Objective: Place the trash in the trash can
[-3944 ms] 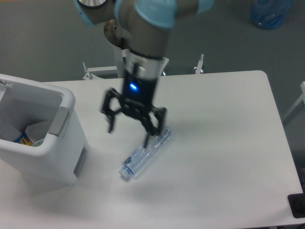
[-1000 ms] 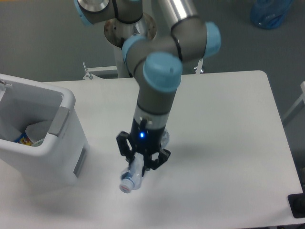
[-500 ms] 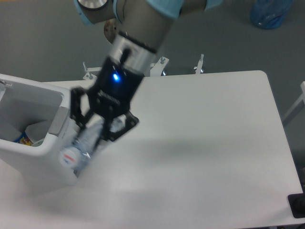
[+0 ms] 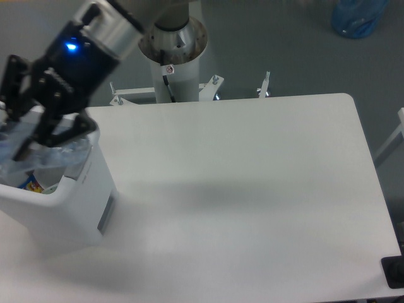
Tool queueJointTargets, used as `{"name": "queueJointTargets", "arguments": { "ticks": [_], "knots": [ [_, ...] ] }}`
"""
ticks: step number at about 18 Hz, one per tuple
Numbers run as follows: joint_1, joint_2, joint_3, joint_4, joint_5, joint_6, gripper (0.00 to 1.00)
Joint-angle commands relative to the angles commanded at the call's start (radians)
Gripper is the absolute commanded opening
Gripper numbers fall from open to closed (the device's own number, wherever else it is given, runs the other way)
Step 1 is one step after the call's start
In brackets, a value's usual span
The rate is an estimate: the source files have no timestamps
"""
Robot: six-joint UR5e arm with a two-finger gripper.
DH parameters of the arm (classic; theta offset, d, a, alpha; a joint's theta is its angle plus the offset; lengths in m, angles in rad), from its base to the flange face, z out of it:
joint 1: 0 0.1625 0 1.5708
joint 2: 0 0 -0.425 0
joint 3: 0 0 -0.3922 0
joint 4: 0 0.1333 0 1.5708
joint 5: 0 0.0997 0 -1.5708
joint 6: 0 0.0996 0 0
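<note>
A clear plastic bottle (image 4: 47, 153) hangs over the open top of the white trash can (image 4: 76, 202), held between the black jaws of the gripper (image 4: 35, 129), which are closed on its sides. The bottle looks blurred and pale, and its cap end cannot be made out. The gripper sits above the can's far rim, with a blue light glowing on its black body and a silver wrist ring behind it. The trash can stands at the left edge of the tabletop (image 4: 252, 189), partly cut off by the frame; it is a tall rectangular bin with a rounded rim and a grey panel low on its right side. Inside it, beneath the bottle, a small patch of a blue and orange packet (image 4: 31, 185) shows against the white wall, beside something pale that is too indistinct to name. The tabletop is white with rounded corners and stretches from the can to the right edge of the view. Behind its far edge rises the arm's grey cylindrical base column (image 4: 173, 60), with metal brackets at the foot. On the grey floor at the top right corner lies a blue plastic bag (image 4: 358, 16), well apart from the tabletop.
</note>
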Motion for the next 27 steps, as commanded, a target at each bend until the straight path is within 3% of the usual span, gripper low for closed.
{"name": "queueJointTargets", "arguments": {
  "ticks": [2,4,10,14,18,24,27],
  "knots": [
    [-0.008,0.021,-0.037,0.005,0.002,0.009,0.71],
    [-0.009,0.028,-0.054,0.034,0.002,0.009,1.0],
    [-0.015,0.054,-0.107,0.044,0.011,0.014,1.0],
    [-0.012,0.043,-0.108,0.044,0.026,0.02,1.0],
    [0.087,0.011,-0.13,0.046,0.168,0.104,1.0],
    [0.259,-0.101,-0.132,0.051,0.354,0.155,1.0],
    [0.325,-0.138,-0.146,0.052,0.469,0.266,1.0]
  ]
}}
